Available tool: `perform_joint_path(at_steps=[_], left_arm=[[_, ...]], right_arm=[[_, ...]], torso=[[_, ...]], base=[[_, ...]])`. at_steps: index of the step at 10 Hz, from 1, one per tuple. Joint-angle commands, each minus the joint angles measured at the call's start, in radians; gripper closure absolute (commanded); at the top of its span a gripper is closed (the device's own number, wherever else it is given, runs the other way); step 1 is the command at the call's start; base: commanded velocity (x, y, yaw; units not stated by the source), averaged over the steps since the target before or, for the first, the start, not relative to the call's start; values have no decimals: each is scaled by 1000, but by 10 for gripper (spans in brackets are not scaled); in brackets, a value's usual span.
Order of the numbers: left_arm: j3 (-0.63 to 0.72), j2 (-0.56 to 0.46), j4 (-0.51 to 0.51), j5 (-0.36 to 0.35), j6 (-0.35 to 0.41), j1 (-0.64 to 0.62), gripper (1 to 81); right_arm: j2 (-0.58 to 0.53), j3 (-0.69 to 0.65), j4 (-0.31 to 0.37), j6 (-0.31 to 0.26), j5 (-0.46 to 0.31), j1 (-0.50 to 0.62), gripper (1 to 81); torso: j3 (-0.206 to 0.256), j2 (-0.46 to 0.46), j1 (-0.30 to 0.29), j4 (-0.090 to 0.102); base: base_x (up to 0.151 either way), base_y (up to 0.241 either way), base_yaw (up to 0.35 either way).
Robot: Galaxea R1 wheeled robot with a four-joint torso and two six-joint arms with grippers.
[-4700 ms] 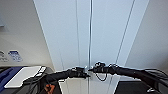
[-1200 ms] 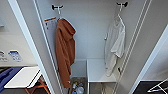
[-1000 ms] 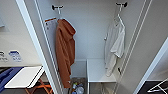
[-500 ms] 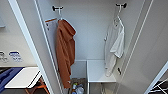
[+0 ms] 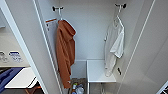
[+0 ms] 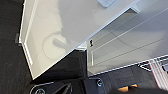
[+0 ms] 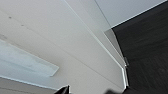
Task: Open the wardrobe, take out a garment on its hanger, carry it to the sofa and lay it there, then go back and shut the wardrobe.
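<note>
The wardrobe [image 5: 82, 37] stands open, its left door [image 5: 30, 50] and right door [image 5: 150, 50] swung out to either side. Inside on the right, the garment [image 5: 115, 47], a white short-sleeved shirt, hangs on the hanger [image 5: 118, 18] from a dark hook [image 5: 120, 5] near the top. A white door panel [image 6: 50, 37] shows close in the left wrist view, over dark floor [image 6: 10, 62]. The right wrist view has another white door panel [image 7: 62, 50] beside dark floor [image 7: 145, 45].
A long rust-orange hooded garment [image 5: 65, 52] hangs on the wardrobe's left side. Below the shirt is a white shelf [image 5: 98, 72], with bottles [image 5: 77, 88] on the bottom beside it. A white table [image 5: 21, 78] and a dark blue shape [image 5: 6, 77] lie left of the open door.
About five seconds ago the doors were shut with both arms at the handles. Now the doors stand open and the arms have left the head view. Over the last second both doors swung further open.
</note>
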Motion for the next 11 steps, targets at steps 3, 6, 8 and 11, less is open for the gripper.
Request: perform_joint_path(at_steps=[3,6,8,11], left_arm=[[-268,213,10,35,0,79,10],[-470,359,10,78,0,134,10],[-573,431,2,111,0,154,10],[-680,526,-1,247,1,179,10]], right_arm=[[292,-360,-13,90,-99,-147,10],[406,-431,-47,87,-158,-196,10],[502,-515,-47,76,-196,-236,10],[633,-650,-65,73,-235,-316,10]], torso=[[0,0,0,0],[0,0,0,0],[1,-1,-1,0],[1,-1,-1,0]], base=[[0,0,0],[0,0,0],[0,0,0],[0,0,0]])
